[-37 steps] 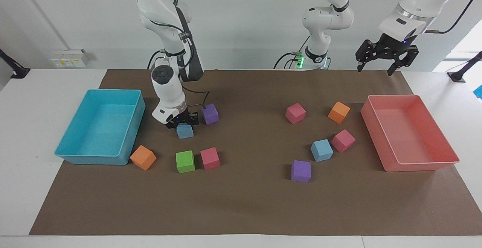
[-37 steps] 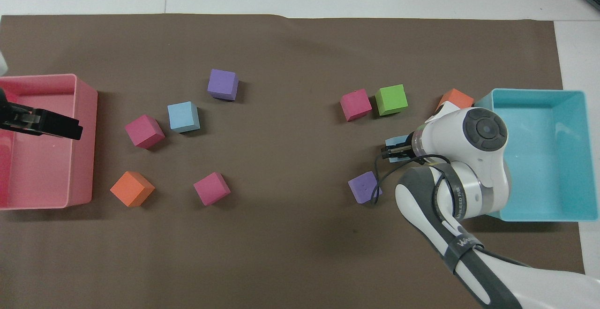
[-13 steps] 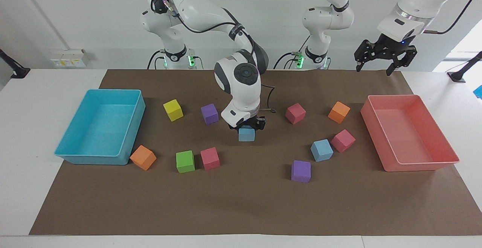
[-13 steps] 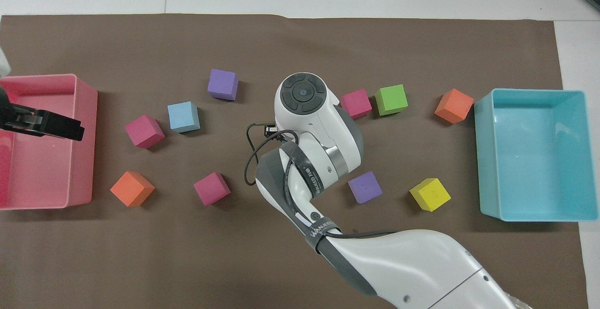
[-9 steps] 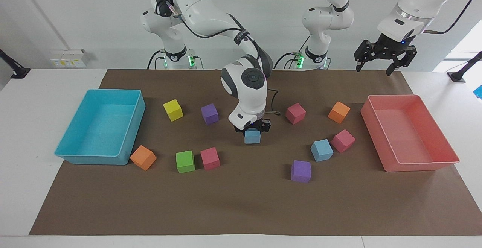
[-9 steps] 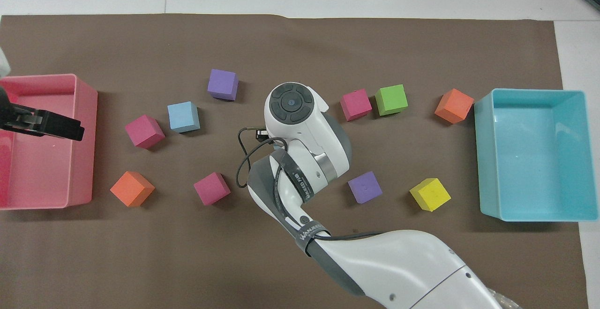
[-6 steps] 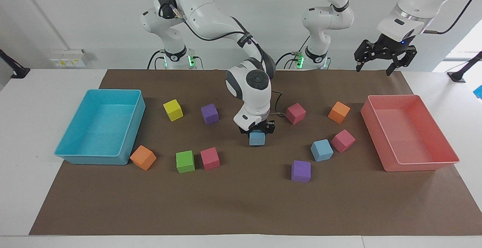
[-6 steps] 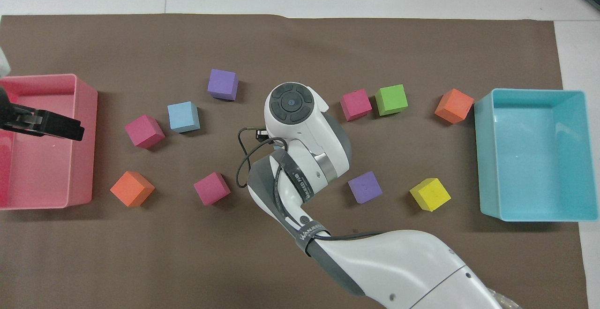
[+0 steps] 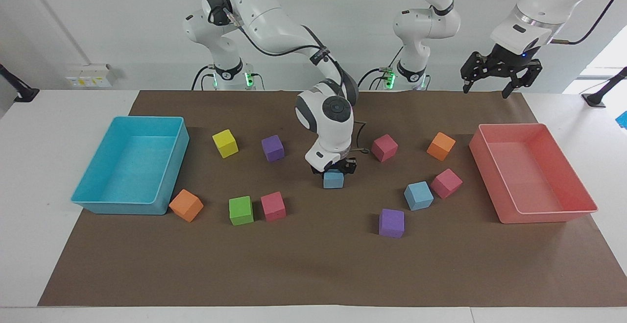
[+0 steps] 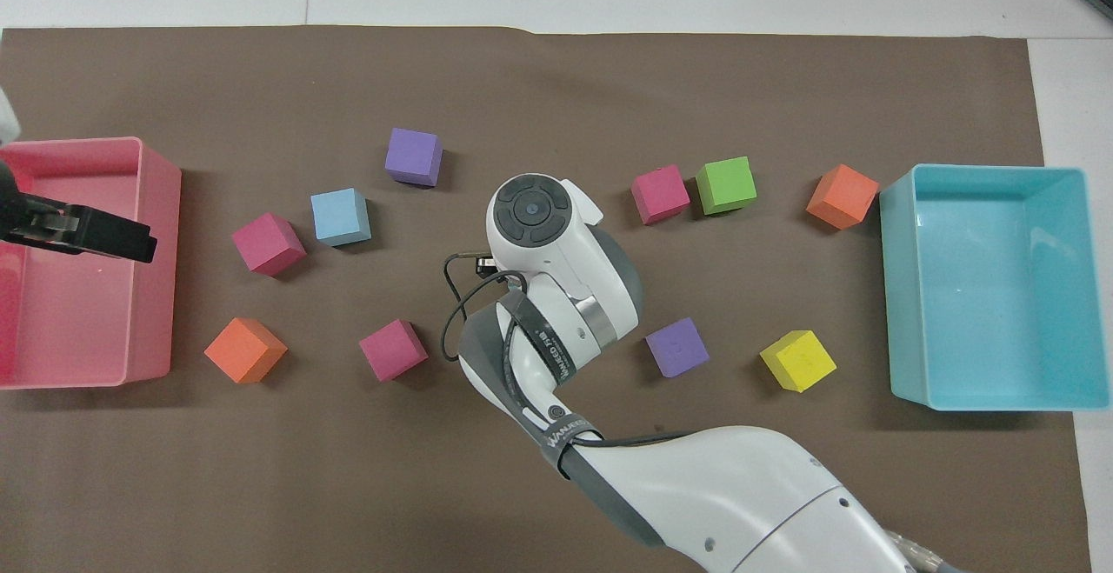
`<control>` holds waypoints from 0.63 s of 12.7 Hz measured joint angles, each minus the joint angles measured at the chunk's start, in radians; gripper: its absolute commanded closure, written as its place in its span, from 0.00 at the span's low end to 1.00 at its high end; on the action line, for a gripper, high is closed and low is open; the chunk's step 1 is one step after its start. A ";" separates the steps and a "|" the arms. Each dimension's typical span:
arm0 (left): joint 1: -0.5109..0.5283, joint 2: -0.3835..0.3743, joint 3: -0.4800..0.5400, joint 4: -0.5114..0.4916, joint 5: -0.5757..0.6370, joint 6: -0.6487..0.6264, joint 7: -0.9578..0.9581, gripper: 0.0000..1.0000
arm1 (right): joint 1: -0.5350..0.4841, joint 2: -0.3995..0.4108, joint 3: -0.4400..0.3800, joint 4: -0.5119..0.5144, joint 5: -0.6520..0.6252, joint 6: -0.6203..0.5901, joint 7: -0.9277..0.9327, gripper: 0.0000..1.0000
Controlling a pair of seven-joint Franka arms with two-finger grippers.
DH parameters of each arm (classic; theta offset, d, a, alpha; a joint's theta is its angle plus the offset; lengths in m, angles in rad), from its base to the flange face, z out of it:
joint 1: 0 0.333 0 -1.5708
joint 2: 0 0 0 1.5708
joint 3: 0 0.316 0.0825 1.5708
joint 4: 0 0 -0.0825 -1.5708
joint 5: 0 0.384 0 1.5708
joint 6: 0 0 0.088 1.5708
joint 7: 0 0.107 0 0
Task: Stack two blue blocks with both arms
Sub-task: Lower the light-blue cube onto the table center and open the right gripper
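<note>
Blocks: two blue, three pink, two purple, two orange, one green, one yellow. My right gripper (image 9: 334, 169) pinches one blue block (image 9: 333, 180) beside brown mat (image 9: 313, 264) centre; other blue block (image 9: 418, 195) toward mat's left-arm end. My left gripper (image 9: 500, 74) spread, waiting over the pink tray.

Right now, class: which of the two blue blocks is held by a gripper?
The blue block at the mat's middle, gripped by the right gripper; the other blue block sits free.

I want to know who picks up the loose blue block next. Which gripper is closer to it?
Right. The right gripper holds a blue block over the mat's middle, beside the loose blue block; the left gripper waits high above the pink tray.
</note>
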 measured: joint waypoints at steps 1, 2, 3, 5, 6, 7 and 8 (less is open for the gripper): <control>0.000 0.000 0.000 0.000 0.000 0.000 0.000 0.00 | 0.000 0.000 0.000 -0.002 0.000 0.000 -0.003 0.35; 0.000 0.000 0.000 0.000 0.000 0.000 0.000 0.00 | 0.000 0.000 0.000 -0.004 0.000 0.001 -0.004 0.00; 0.000 0.000 0.000 0.000 0.000 -0.001 0.000 0.00 | 0.001 0.000 0.000 -0.004 0.000 0.002 -0.005 0.00; 0.000 0.000 0.000 0.000 0.000 -0.001 0.000 0.00 | 0.006 -0.001 0.000 -0.004 0.000 0.004 -0.005 0.00; 0.000 0.000 0.000 0.000 0.000 -0.001 0.000 0.00 | 0.012 -0.004 0.000 -0.004 0.000 0.007 -0.005 0.00; 0.000 0.000 0.000 0.000 0.000 -0.001 0.000 0.00 | 0.015 -0.010 -0.001 -0.003 -0.001 0.009 -0.005 0.00; 0.000 0.000 0.000 0.000 0.000 -0.001 0.000 0.00 | 0.015 -0.020 -0.003 -0.003 -0.001 0.009 -0.005 0.00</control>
